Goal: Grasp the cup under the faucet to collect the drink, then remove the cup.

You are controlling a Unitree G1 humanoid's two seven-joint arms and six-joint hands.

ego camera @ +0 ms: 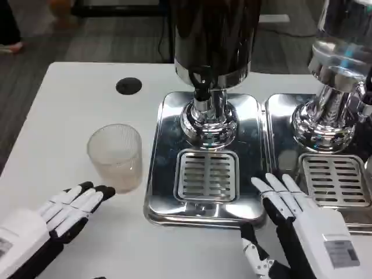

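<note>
Nothing looks started yet: the cup stands untouched on the tabletop just ahead of the left hand, whose fingers lie spread and empty, while the right hand, also spread and empty, rests at the drip tray, the faucet beyond it.

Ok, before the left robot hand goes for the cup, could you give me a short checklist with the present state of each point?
1. Cup upright on the white table: ok.
2. Left robot hand open, holding nothing, apart from the cup: ok.
3. Cup under the faucet: not ok, it stands left of the drip tray.
4. Grate below the faucet free: ok.
5. Right robot hand clear of that grate: ok, it lies over the tray's right front edge.
6. Cup contents: cannot tell.
</note>
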